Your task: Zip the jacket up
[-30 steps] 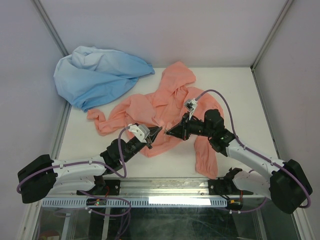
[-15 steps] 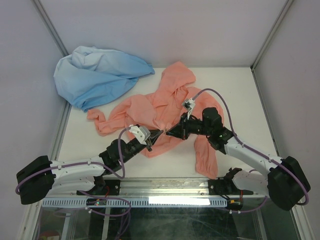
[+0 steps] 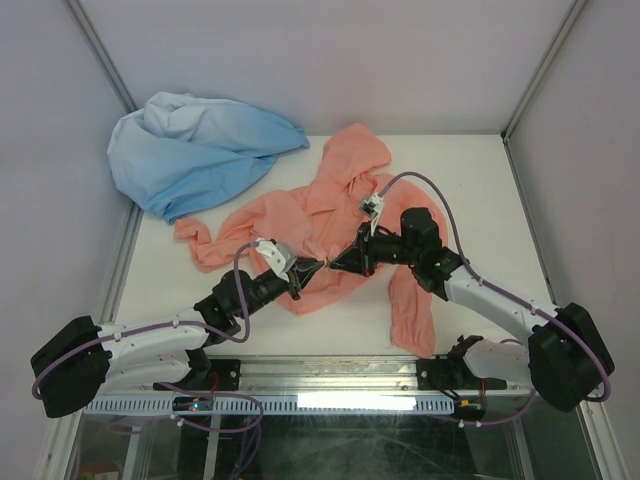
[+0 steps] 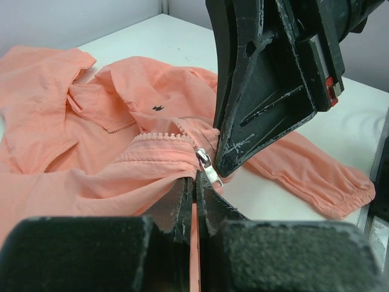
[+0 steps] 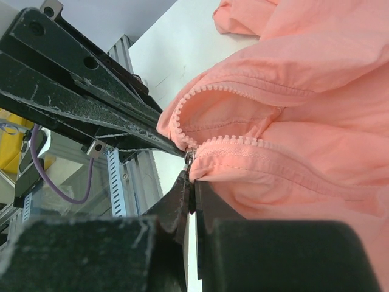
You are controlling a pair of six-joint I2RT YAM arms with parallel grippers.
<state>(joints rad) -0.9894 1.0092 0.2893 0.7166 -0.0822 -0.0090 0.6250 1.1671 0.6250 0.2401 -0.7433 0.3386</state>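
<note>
With left end effector (image 4: 194, 188) clamped on jacket (image 3: 290, 215) hem and right end effector (image 5: 189, 182) pinching fabric, slider (image 4: 206, 165) at its tips, we should pull straight, teeth taut.

The left fingers (image 4: 179, 204) are seen pressed together on a thin edge of the jacket (image 4: 91, 121). Just beyond their tips, the silver zip pull (image 4: 208, 168) is met by the tip of the right fingers (image 4: 261, 97), angled down from above. A sleeve (image 4: 316, 176) is laid out to the right of both on the white tabletop (image 4: 176, 36).
</note>
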